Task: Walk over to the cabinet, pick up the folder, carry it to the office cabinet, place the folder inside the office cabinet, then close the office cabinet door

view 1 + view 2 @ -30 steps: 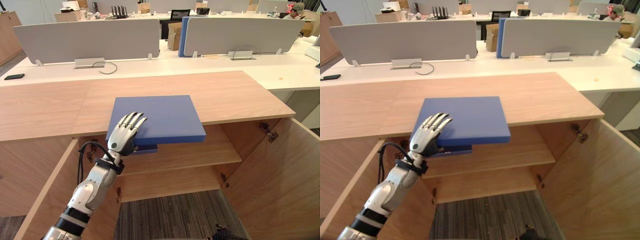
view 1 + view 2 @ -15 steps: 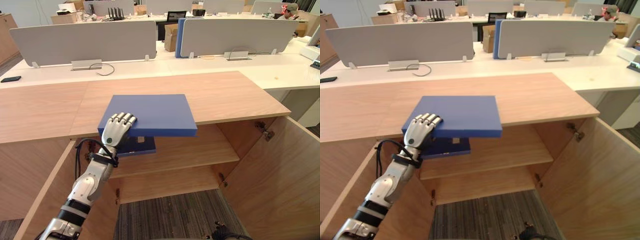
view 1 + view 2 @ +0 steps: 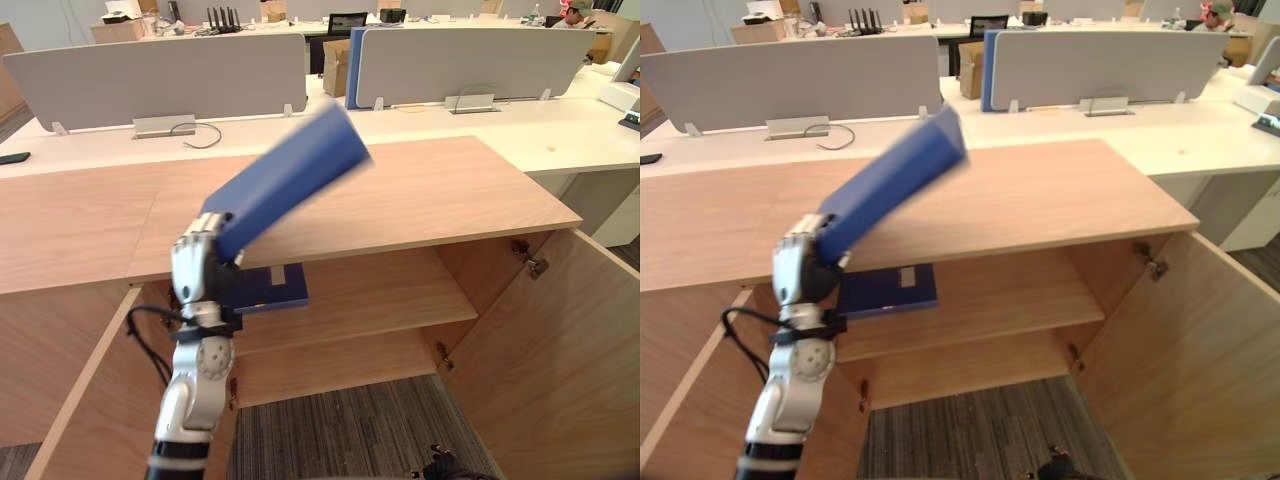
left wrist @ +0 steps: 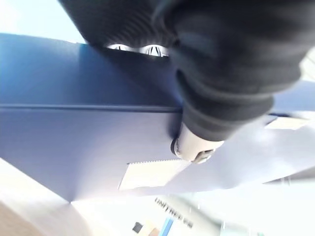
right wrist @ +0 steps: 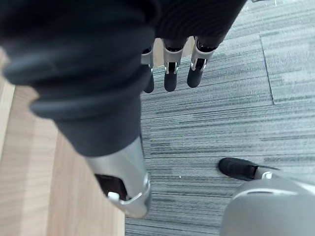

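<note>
Wooden cabinet top (image 3: 460,190) under tilted folder (image 3: 285,175), white desks (image 3: 560,135) behind, grey carpet (image 3: 340,430)

We see the blue folder (image 3: 285,180), a flat slab, tilted steeply. Its low end is clasped in the left hand (image 3: 195,262) at the front edge of the light wooden cabinet (image 3: 450,190), and its high end slants up over the cabinet top, blurred. Beneath it the cabinet stands open, its right door (image 3: 560,340) swung wide toward us, with wooden shelves showing inside.
</note>
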You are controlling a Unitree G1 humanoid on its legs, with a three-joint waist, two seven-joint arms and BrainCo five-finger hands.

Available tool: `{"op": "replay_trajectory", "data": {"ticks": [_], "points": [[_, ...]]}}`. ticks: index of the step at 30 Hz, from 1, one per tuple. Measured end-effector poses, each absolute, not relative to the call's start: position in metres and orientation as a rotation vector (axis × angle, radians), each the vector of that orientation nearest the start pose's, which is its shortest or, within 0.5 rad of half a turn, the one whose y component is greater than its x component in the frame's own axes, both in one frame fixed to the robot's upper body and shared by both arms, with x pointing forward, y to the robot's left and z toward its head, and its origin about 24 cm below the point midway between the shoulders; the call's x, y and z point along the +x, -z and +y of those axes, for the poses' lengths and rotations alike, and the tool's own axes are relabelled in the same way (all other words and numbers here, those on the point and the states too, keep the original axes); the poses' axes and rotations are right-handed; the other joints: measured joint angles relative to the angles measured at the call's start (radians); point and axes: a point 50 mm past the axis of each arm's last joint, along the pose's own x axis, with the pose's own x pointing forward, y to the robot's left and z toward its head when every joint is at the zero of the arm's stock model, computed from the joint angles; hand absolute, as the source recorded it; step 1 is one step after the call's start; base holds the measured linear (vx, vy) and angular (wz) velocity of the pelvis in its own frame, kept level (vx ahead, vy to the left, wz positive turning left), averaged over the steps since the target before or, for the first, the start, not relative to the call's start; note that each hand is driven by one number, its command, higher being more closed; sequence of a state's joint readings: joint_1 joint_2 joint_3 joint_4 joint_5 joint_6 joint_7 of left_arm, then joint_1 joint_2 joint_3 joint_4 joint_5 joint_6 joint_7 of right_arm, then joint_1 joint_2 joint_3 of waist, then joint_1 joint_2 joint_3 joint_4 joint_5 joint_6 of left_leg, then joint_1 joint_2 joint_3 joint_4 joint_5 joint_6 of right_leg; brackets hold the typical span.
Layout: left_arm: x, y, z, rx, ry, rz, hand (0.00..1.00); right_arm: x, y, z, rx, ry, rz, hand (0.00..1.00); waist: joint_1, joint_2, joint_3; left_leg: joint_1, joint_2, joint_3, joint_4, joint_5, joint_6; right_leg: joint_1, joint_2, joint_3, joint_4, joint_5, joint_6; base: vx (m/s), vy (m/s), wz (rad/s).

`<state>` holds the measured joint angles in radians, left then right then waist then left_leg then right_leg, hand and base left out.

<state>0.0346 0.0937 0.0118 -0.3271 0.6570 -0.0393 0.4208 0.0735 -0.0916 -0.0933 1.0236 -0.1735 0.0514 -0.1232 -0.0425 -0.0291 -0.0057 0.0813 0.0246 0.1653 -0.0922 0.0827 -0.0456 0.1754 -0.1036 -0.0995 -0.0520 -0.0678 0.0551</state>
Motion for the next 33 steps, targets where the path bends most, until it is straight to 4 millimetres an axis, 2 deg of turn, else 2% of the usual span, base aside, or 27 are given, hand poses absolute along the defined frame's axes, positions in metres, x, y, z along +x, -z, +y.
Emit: {"op": "replay_trajectory", "data": {"ticks": [1,3,4,6,9,11,12,14,16,18,20,22,23,26,31,33], "points": [[0.226,-0.124,0.18,0.582,-0.485,-0.463,1.0,0.101,0.156,-0.203,-0.243,0.169,1.108,0.0,0.001,0.002,0.0,0.001,0.001,0.001,0.0,0.0,0.0,-0.001,0.001,-0.001,0.004,0.0,0.0,-0.03,-0.004,-0.04],[0.21,-0.118,0.187,0.31,-0.443,-0.416,1.0,0.122,0.137,-0.193,-0.148,0.193,0.94,0.0,0.0,0.011,0.006,0.006,0.005,0.006,0.0,0.001,0.001,-0.01,0.003,0.0,0.024,0.0,0.0,-0.06,0.003,-0.07],[0.206,-0.116,0.188,0.239,-0.425,-0.405,1.0,0.128,0.131,-0.189,-0.122,0.193,0.891,0.0,0.0,0.013,0.007,0.006,0.006,0.007,-0.001,0.001,0.001,-0.013,0.004,0.0,0.03,0.0,0.0,-0.08,0.015,-0.08],[0.193,-0.11,0.19,0.0,-0.364,-0.369,1.0,0.151,0.103,-0.174,-0.005,0.188,0.703,0.0,0.0,0.014,0.014,0.004,0.006,0.009,-0.001,0.002,0.004,-0.021,0.003,0.001,0.042,-0.002,-0.001,-0.08,0.016,-0.03],[0.183,-0.11,0.191,-0.141,-0.33,-0.358,1.0,0.167,0.073,-0.162,0.104,0.171,0.529,0.0,-0.001,0.015,0.016,0.001,0.004,0.009,-0.001,-0.003,0.006,-0.027,0.0,0.0,0.05,-0.007,0.003,-0.09,0.016,0.02],[0.175,-0.117,0.193,-0.21,-0.3,-0.392,1.0,0.18,0.047,-0.16,0.191,0.167,0.389,0.0,0.001,0.014,0.014,-0.013,0.002,0.003,-0.001,0.005,0.01,-0.047,-0.002,-0.004,0.063,-0.016,0.004,-0.07,0.01,0.07],[0.174,-0.12,0.193,-0.221,-0.294,-0.405,1.0,0.184,0.04,-0.16,0.212,0.163,0.35,0.0,0.002,0.013,0.015,-0.016,0.002,0.003,-0.001,0.006,0.011,-0.05,-0.003,-0.004,0.063,-0.015,0.004,-0.05,0.011,0.06],[0.171,-0.128,0.196,-0.238,-0.278,-0.449,1.0,0.195,0.009,-0.16,0.278,0.138,0.203,0.0,0.003,0.012,0.015,-0.025,0.0,0.0,-0.001,0.012,0.012,-0.057,-0.004,-0.005,0.061,-0.013,0.006,0.0,0.0,0.0],[0.168,-0.134,0.199,-0.239,-0.262,-0.486,1.0,0.206,-0.032,-0.159,0.326,0.082,0.007,0.0,0.005,0.01,0.014,-0.025,-0.001,-0.001,0.001,0.018,0.011,-0.056,-0.004,-0.005,0.059,-0.01,0.011,0.0,0.0,0.0],[0.169,-0.136,0.2,-0.233,-0.255,-0.498,1.0,0.215,-0.054,-0.156,0.376,0.034,-0.102,0.0,0.006,0.007,0.013,-0.026,-0.001,0.0,0.004,0.019,0.01,-0.056,-0.004,-0.005,0.059,-0.009,0.012,0.0,0.0,0.0],[0.172,-0.139,0.198,-0.234,-0.224,-0.516,1.0,0.231,-0.087,-0.146,0.454,-0.107,-0.249,0.0,0.006,0.007,0.013,-0.027,-0.001,0.0,0.004,0.019,0.01,-0.056,-0.003,-0.004,0.058,-0.008,0.012,0.0,0.0,0.0],[0.174,-0.141,0.196,-0.236,-0.21,-0.527,1.0,0.236,-0.101,-0.139,0.471,-0.182,-0.297,0.0,0.007,0.007,0.013,-0.027,0.0,-0.001,0.004,0.019,0.01,-0.056,-0.002,-0.004,0.058,-0.008,0.012,0.0,0.0,0.0],[0.176,-0.143,0.195,-0.236,-0.197,-0.541,1.0,0.24,-0.114,-0.134,0.477,-0.251,-0.347,0.0,0.01,0.007,0.013,-0.027,0.0,-0.002,0.004,0.019,0.01,-0.056,-0.002,-0.005,0.058,-0.008,0.012,0.0,0.0,0.0],[0.18,-0.146,0.193,-0.237,-0.172,-0.562,1.0,0.249,-0.136,-0.13,0.483,-0.351,-0.428,0.0,0.021,0.007,0.013,-0.027,0.0,-0.004,0.004,0.019,0.01,-0.055,-0.002,-0.005,0.06,-0.007,0.013,0.0,0.0,0.0],[0.187,-0.137,0.187,-0.25,-0.148,-0.517,1.0,0.278,-0.18,-0.122,0.357,-0.566,-0.5,0.0,0.028,0.007,0.013,-0.026,-0.003,-0.008,0.004,0.025,0.014,-0.055,-0.004,-0.006,0.066,-0.006,0.015,-0.05,0.008,0.02],[0.189,-0.135,0.18,-0.264,-0.112,-0.502,1.0,0.291,-0.203,-0.12,0.296,-0.621,-0.542,0.0,0.034,0.007,0.013,-0.026,-0.002,-0.012,0.004,0.029,0.014,-0.055,-0.003,-0.009,0.07,-0.006,0.015,-0.05,0.0,0.05]]}}
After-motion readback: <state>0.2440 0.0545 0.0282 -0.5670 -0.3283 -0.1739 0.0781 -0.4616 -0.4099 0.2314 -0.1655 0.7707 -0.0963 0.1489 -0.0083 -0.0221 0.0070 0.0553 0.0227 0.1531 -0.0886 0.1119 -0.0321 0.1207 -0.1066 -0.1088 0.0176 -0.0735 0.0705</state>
